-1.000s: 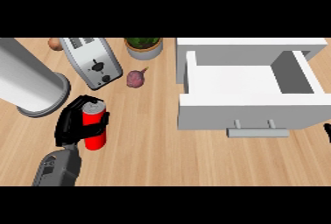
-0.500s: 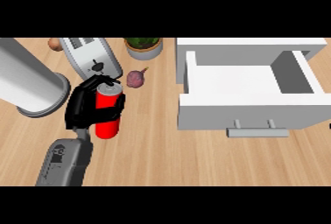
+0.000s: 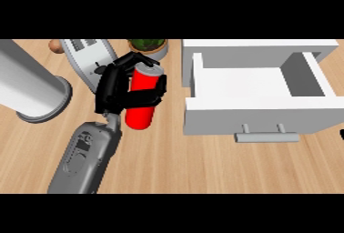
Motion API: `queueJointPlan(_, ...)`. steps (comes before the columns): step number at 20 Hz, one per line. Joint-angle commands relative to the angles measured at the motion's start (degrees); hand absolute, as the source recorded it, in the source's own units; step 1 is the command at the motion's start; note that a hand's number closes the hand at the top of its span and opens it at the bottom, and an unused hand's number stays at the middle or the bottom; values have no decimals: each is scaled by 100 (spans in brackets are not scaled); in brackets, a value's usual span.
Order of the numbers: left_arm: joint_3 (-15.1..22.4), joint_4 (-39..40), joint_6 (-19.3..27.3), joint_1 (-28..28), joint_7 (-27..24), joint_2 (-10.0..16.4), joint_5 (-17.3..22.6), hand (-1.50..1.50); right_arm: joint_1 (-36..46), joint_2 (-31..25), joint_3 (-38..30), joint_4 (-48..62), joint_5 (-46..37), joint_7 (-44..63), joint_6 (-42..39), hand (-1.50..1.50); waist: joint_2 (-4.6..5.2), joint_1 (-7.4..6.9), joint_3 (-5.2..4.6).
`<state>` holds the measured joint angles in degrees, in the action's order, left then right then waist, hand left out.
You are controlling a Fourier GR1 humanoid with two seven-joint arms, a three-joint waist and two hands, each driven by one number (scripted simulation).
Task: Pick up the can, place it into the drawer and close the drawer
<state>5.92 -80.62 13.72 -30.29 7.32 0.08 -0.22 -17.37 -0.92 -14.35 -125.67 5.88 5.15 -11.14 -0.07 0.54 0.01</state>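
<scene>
Left robot hand (image 3: 115, 91) curled round red can (image 3: 139, 116) mid-body, over the surface (image 3: 201, 168), just left of open drawer (image 3: 255, 113). Can probably rigid, light, slick; a mid-body hold suits it.

The left hand (image 3: 115, 93) wraps the can (image 3: 139, 116), hiding its middle, and covers the right side of the toaster (image 3: 84, 57). The top edge cuts the toaster at 11 o'clock and the potted plant (image 3: 148, 45) at 12; the grey cylinder (image 3: 27, 86) runs off at 9. At 3 o'clock the right hand (image 3: 341, 135) is only a dark sliver.
</scene>
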Motion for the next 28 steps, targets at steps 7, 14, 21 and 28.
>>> queueJointPlan(7,442,682,837,-1893,780,-8,63,150,-161,-33,-169,0,126,-224,-223,-150,6,36,1)
queueJointPlan(14,563,1999,1331,-3324,799,-8,498,150,219,-251,-247,7,155,261,-149,-150,30,113,1)
queueJointPlan(21,482,3131,1445,-4425,740,-8,766,150,219,-149,-278,236,87,-81,-189,-150,37,127,5)
queueJointPlan(28,729,4145,1666,-5130,470,-8,1269,150,650,-355,-426,195,289,329,-72,-150,60,204,6)
